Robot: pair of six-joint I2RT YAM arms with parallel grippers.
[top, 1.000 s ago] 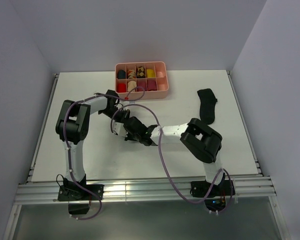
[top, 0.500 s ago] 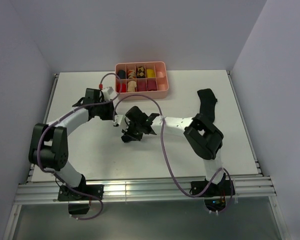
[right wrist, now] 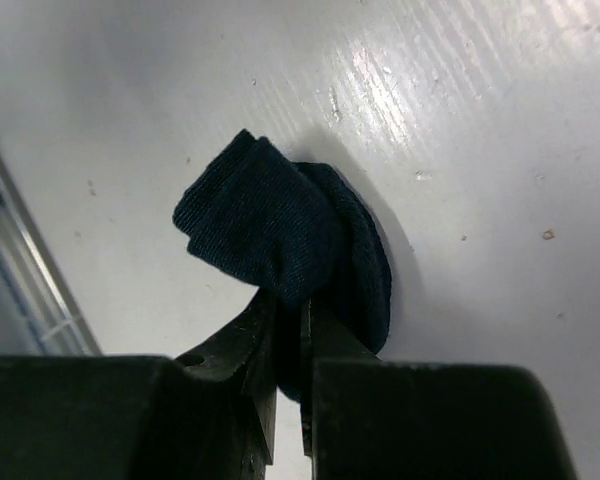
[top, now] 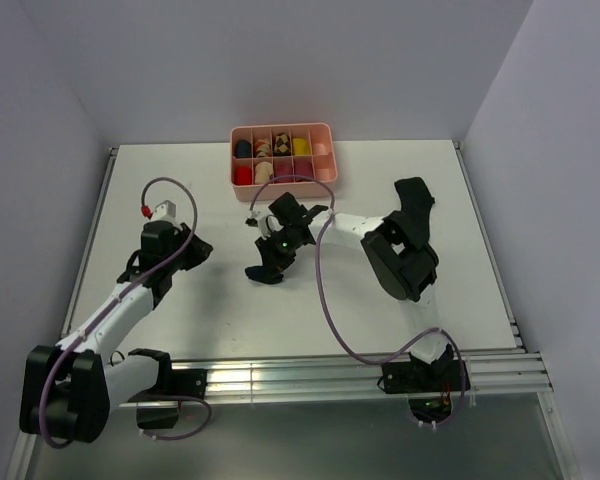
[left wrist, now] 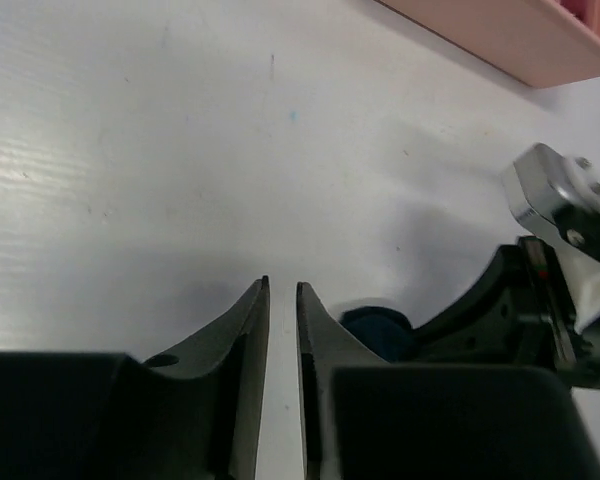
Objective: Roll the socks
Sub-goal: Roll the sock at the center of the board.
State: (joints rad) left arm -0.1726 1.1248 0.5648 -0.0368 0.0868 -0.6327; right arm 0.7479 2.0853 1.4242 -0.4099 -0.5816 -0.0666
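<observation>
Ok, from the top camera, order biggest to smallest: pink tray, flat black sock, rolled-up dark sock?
Largest: pink divided plastic tray.
Next: flat black fabric sock.
Smallest: rolled dark fabric sock.

Bright, even light falls from above onto the white table (top: pixel 460 290), leaving soft, faint shadows under the arms (top: pixel 140 290). In the right wrist view glare streaks the table at top right, and the sock (right wrist: pixel 280 240) throws a dark shadow. The left tool (left wrist: pixel 282 292) and right tool (right wrist: pixel 288 312) look dark and blurred up close.
</observation>
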